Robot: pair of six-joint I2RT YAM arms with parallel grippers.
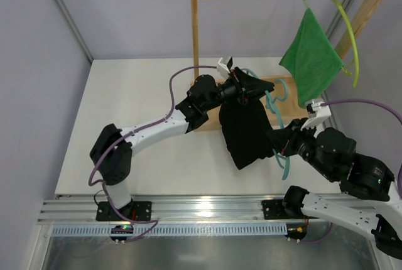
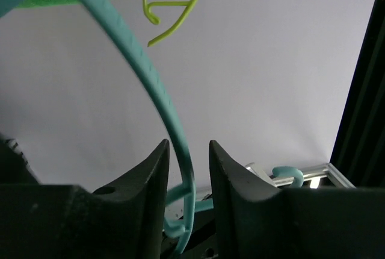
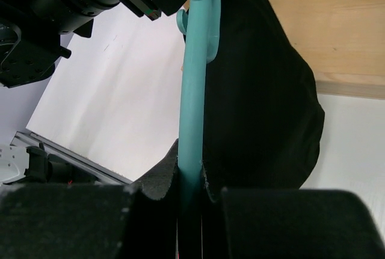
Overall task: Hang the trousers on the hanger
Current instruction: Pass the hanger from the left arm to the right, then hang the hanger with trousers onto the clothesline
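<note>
Top cam overhead from rear, wrist cams close, all prob. share hanger [image 1: 275, 102]

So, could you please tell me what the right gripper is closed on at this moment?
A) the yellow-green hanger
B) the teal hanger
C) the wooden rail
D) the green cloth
B: in the right wrist view the right gripper has its fingers pressed against both sides of the teal hanger, with the black trousers draped just beside it.
</note>
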